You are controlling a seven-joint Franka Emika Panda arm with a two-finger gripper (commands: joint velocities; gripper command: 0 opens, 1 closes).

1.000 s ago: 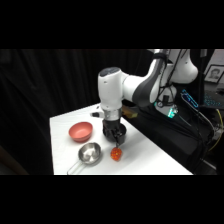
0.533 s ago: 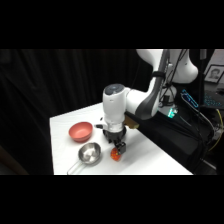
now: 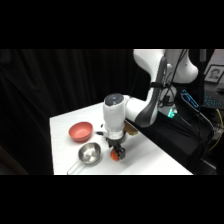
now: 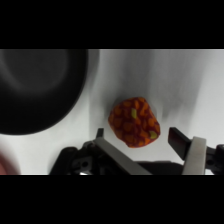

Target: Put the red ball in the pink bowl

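The red ball point(image 4: 134, 121), red-orange with small yellow flecks, lies on the white table. My gripper point(image 4: 137, 135) is open and low over it, one fingertip on each side and a gap showing on the right. In the side view the ball point(image 3: 114, 155) sits just under the gripper point(image 3: 118, 149), right of the steel bowl. The pink bowl point(image 3: 81, 131) stands empty on the table, left of the gripper and behind the steel bowl.
A shiny steel bowl with a handle point(image 3: 90, 153) sits near the table's front edge, close to the ball's left. The steel bowl point(image 4: 35, 90) fills the wrist view's upper left, next to the ball. The table's right edge runs by dark cabling.
The arm has come down. The gripper now sits lower, around the ball. The ball and the bowls have not moved.
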